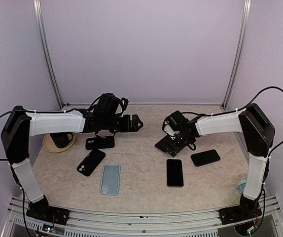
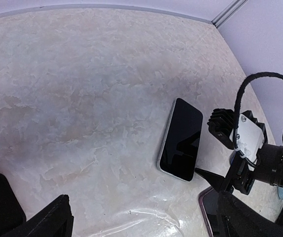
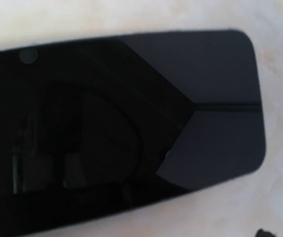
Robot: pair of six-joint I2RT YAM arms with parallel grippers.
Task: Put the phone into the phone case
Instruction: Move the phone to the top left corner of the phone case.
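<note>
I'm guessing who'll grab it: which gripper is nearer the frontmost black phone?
Right. The right gripper hovers just beyond the phone; the left gripper sits farther back and to its left.

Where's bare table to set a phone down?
Bare: the centre strip between the blue case and the dark phone, and the strip along the back wall. Crowded: left, around the two black cases.

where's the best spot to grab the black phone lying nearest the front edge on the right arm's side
Pinch the phone across its two long edges near the middle, coming straight down from above. It lies flat on the table, so only the thin sides offer a hold, and the short width probably suits the open right gripper best.
</note>
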